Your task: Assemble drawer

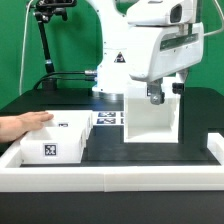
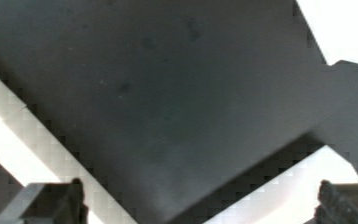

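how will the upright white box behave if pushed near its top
The box stands upright, so a high push might tip it. Its flat faces look rigid, so it is probably stiff; pushed low, it may slide on the table.

No words, brands or numbers can be read; the only signs are square black-and-white marker tags [image 1: 48, 151], one on the near face of the drawer box [image 1: 72, 135] at the exterior view's left, one on its top, and several on the marker board [image 1: 108, 118] just beyond.
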Robot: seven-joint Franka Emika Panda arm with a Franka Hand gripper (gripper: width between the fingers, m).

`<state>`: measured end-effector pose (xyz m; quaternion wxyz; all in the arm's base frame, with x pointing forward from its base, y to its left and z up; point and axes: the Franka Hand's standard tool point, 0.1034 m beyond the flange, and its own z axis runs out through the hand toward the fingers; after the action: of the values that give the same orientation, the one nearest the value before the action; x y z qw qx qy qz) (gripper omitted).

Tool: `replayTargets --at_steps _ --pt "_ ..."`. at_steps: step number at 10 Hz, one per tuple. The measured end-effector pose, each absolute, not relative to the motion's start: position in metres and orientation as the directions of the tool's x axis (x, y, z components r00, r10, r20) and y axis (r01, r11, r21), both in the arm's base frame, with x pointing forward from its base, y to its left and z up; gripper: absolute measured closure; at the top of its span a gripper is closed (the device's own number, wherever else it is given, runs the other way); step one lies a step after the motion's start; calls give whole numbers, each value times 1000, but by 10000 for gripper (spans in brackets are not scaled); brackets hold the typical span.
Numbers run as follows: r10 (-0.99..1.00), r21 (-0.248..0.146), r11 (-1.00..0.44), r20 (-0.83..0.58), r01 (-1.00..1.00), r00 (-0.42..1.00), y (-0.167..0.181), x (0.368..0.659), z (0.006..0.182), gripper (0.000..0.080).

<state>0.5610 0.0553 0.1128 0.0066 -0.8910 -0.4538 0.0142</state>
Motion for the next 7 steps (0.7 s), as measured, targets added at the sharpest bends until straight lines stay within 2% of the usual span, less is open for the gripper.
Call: replayTargets --at_steps 7 --pt "809 -25 -588 -20 808 588 55 561 112 150"
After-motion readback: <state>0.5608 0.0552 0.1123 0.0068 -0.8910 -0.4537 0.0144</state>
